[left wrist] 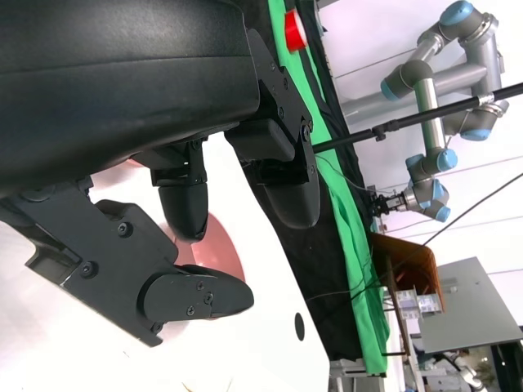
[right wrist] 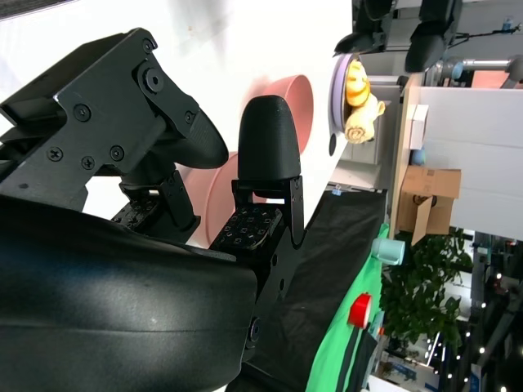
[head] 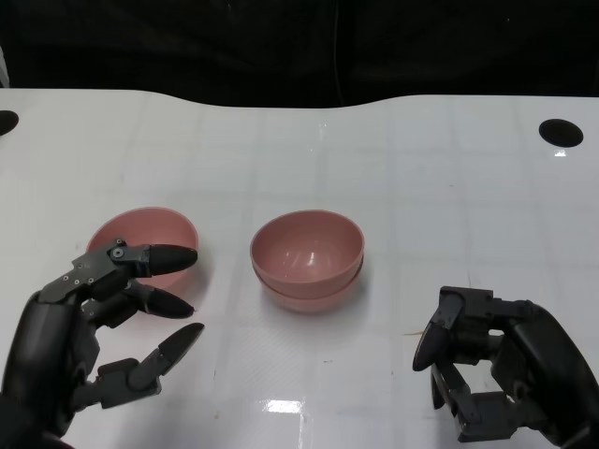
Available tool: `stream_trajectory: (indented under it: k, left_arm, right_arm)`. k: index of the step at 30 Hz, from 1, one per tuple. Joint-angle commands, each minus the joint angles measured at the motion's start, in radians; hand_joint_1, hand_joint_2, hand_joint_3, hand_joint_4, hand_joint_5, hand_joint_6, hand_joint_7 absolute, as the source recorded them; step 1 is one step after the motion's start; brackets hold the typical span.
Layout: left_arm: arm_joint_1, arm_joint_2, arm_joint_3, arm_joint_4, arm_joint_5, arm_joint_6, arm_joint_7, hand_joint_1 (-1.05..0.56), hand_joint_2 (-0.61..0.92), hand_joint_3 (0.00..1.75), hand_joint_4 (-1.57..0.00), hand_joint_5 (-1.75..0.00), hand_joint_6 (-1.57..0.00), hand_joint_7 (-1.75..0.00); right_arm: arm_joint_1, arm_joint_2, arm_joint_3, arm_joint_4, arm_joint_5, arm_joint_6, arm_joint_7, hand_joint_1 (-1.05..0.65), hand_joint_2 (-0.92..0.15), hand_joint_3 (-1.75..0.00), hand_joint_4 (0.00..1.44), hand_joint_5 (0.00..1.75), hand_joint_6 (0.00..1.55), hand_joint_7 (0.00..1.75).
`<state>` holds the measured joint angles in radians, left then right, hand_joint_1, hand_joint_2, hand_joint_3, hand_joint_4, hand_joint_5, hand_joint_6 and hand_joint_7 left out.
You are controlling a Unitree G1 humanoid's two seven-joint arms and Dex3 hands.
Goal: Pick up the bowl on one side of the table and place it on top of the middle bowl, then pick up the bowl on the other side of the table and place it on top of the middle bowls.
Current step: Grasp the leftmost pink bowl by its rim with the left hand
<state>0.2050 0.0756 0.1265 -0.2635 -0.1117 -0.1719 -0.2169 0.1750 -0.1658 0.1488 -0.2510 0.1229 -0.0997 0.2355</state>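
The left hand [head: 89, 323] covers the near rim of the left bowl [head: 159, 238], but its fingers [head: 168, 254] are well above that rim, not touching it; they are spread and hold nothing. In the left wrist view the black shell and fingers [left wrist: 196, 294] fill much of the picture, and only a pink sliver of bowl [left wrist: 221, 253] shows between them. The right wrist view is likewise blocked by its own hand; pink curves of two bowls [right wrist: 286, 110] peek past a raised finger [right wrist: 268, 135].

The stack [head: 307, 254] sits mid-bench: two matte pink bowls, one nested in the other, the lower showing only as a rim band. The left bowl, same pink, stands apart from it on the white bench [head: 421, 178].

The right hand [head: 496, 369] hangs above the bench at the near right, cut off by the picture's edge, fingers curled in on nothing.
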Motion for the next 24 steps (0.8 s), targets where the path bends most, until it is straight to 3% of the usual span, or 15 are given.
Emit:
stream_trajectory:
  k: [1,15,16,17,18,24]
  left_arm:
    - [0.003,0.013,0.002,0.008,0.012,-0.018,0.014,-0.32,0.81,0.31,-0.51,-1.09,-0.65,-0.46]
    - [0.005,0.02,0.003,0.007,0.042,-0.031,0.023,-0.33,0.86,0.23,-0.5,-1.03,-0.64,-0.4]
    - [-0.009,0.122,0.009,-0.09,0.274,0.029,0.013,-0.33,0.86,0.22,-0.5,-1.02,-0.64,-0.39]
    - [-0.02,0.199,0.013,-0.168,0.46,0.085,0.0,-0.47,0.86,0.13,-0.27,-0.83,-0.41,-0.23]
    - [-0.032,0.251,0.012,-0.225,0.601,0.132,-0.013,-0.54,0.87,0.07,-0.17,-0.72,-0.32,-0.14]
    - [-0.071,0.29,-0.045,-0.302,0.873,0.257,-0.042,-0.62,0.86,0.0,-0.19,-0.52,-0.28,-0.03]
  right_arm:
    - [0.003,0.0,-0.016,-0.011,0.003,0.012,0.005,-0.02,-0.34,-1.55,0.94,1.75,0.87,1.47]
    - [0.005,0.005,-0.017,-0.012,-0.004,0.019,0.008,-0.02,-0.34,-1.55,0.95,1.75,0.87,1.49]
    - [0.002,0.011,-0.013,-0.024,0.004,0.061,0.001,-0.03,-0.34,-1.55,0.95,1.75,0.87,1.49]
    - [0.0,0.016,-0.01,-0.034,0.009,0.093,-0.005,-0.04,-0.33,-1.55,0.94,1.75,0.85,1.51]
    - [-0.001,0.02,-0.009,-0.041,0.013,0.116,-0.009,-0.05,-0.33,-1.55,0.93,1.75,0.84,1.53]
    - [0.0,0.029,-0.013,-0.057,0.01,0.148,-0.007,-0.05,-0.32,-1.56,0.93,1.75,0.83,1.54]
